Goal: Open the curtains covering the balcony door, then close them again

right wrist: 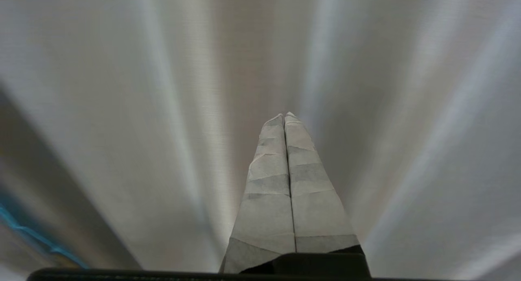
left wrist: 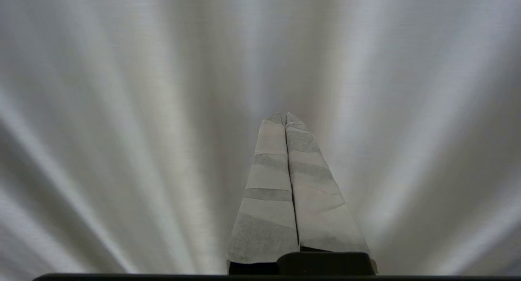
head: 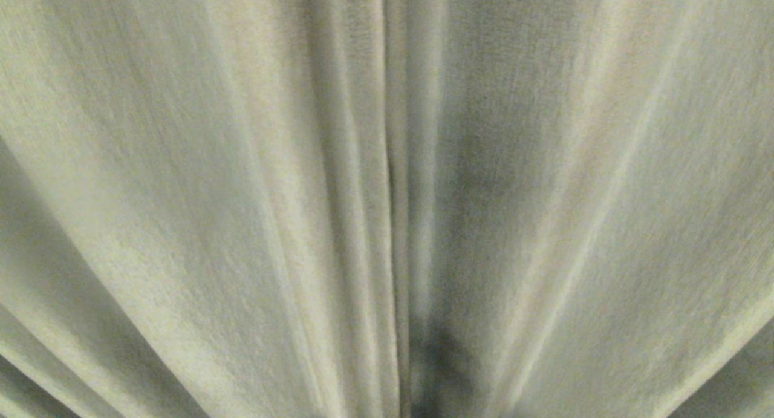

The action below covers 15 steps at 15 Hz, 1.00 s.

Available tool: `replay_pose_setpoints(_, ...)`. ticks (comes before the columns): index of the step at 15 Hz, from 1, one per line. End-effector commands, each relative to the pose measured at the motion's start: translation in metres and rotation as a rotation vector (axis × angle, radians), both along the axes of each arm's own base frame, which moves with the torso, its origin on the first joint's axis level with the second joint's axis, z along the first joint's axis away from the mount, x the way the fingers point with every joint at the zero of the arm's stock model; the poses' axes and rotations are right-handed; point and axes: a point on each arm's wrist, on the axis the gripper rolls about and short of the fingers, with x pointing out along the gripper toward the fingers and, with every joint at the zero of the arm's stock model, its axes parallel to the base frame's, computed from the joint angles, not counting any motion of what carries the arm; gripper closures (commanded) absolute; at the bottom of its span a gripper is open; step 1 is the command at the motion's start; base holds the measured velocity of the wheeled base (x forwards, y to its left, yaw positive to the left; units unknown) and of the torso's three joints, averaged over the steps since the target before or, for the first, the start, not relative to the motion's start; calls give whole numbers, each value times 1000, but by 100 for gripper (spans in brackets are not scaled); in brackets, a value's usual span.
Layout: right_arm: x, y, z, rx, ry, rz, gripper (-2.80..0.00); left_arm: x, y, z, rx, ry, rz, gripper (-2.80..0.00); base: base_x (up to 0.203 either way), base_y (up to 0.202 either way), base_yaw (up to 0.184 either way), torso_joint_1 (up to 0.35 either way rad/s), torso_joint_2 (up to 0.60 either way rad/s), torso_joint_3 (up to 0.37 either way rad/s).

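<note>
The curtains (head: 242,194) fill the whole head view: pale beige-grey woven drapes hanging in pleats, with the meeting edge of two panels (head: 390,194) running down the middle. The balcony door is hidden behind them. Neither arm shows in the head view. In the left wrist view the left gripper (left wrist: 284,116) is shut, its tape-wrapped fingers (left wrist: 268,183) pressed together with nothing between them, pointing at the curtains (left wrist: 122,110). The right gripper (right wrist: 284,116) is likewise shut and empty, facing the curtains (right wrist: 142,110) close ahead.
A thin blue line (right wrist: 36,238) shows at one edge of the right wrist view, beside the fabric. Everything else in sight is curtain.
</note>
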Motion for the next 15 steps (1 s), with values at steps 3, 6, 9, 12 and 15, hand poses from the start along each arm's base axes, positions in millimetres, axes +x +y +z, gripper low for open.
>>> replay_pose_setpoints(3,0,0,0,0,-1,1,0,0,0,0,-2,-3,1,0,0,-70,1,0,-1,3)
replay_pose_setpoints(6,0,0,0,1,-1,1,0,0,0,0,-4,-3,1,0,0,0,0,0,0,0)
replay_pose_setpoints(9,0,0,0,1,-1,1,0,0,0,0,-4,-3,1,0,0,0,0,0,0,0)
replay_pose_setpoints(12,0,0,0,1,-1,1,0,0,0,0,-4,-3,1,0,0,0,0,0,0,0)
replay_pose_setpoints(15,0,0,0,1,-1,-1,0,0,0,0,-4,-3,1,0,-45,0,0,6,1,0)
